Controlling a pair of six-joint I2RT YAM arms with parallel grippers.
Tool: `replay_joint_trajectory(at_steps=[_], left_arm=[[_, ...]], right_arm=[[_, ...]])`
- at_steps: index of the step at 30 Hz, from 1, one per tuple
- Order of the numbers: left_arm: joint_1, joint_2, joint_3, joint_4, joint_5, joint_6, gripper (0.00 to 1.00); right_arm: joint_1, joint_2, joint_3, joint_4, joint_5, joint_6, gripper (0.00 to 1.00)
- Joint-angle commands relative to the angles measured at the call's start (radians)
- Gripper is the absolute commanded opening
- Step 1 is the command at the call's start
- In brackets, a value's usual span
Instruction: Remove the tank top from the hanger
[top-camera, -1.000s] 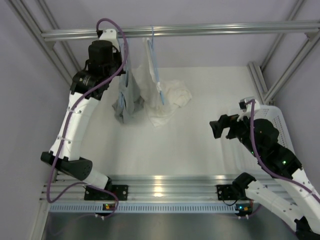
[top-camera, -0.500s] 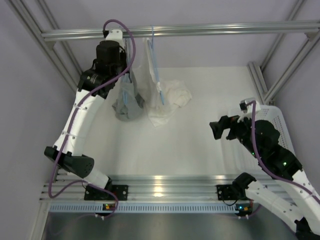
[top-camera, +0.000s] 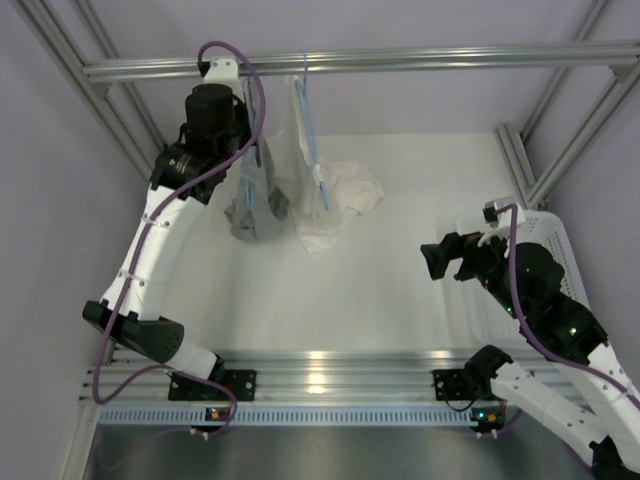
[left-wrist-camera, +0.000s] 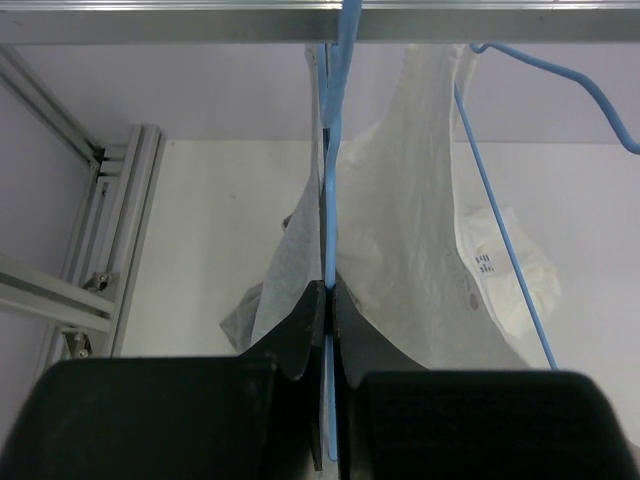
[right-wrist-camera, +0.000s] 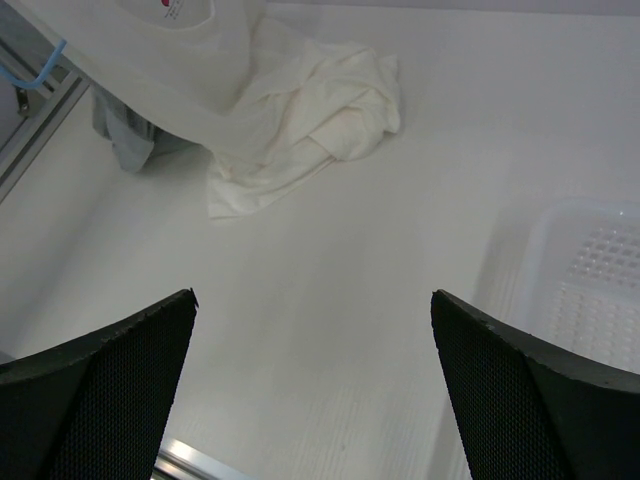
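Writing: small cloth label (left-wrist-camera: 486, 265) on the white garment (left-wrist-camera: 400, 220), with dark marks too small to read. In the right wrist view, a red printed mark (right-wrist-camera: 186, 8) at the neck of the same garment, cut off by the picture's top edge and unreadable.

Tank top (top-camera: 256, 208): grey, draped on the hanger (left-wrist-camera: 329, 190) beneath the rail (top-camera: 420, 58), at the far left of the table (top-camera: 400, 290). Lower end bunched on the table. Grey cloth just left of the hanger wire in the left wrist view.

Left jaws: narrow, pinched on the light-blue hanger wire, seen edge-on between them. Left arm (top-camera: 160, 220) raised to the rail.

Just right of the hanger: second hanger (left-wrist-camera: 505, 240), also blue, hooked on the same rail and carrying the white garment. Garment close against the gripped wire, its lower part heaped on the table beside the tank top.

Right jaws: wide apart, holding nothing, high over the table, well apart from both garments.

Basket (top-camera: 560, 250): white, perforated, at the table's right edge, just beside the right arm (top-camera: 540, 300).

Aluminium frame post (left-wrist-camera: 100, 230) at the left, behind the tank top.
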Motion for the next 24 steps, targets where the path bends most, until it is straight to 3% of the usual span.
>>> replay_joint_trajectory(at_steps=[1, 10, 24], left_arm=[[-0.001, -0.066, 0.034, 0.139, -0.043, -0.009, 0.0], [0.0, -0.11, 0.027, 0.145, 0.005, -0.005, 0.0], [0.0, -0.251, -0.189, 0.217, 0.023, -0.032, 0.0]], right_arm=[[0.011, -0.008, 0.008, 0.051, -0.013, 0.007, 1.0], [0.011, -0.02, 0.011, 0.051, -0.012, -0.001, 0.99], [0.013, -0.026, -0.004, 0.053, -0.004, -0.004, 0.99]])
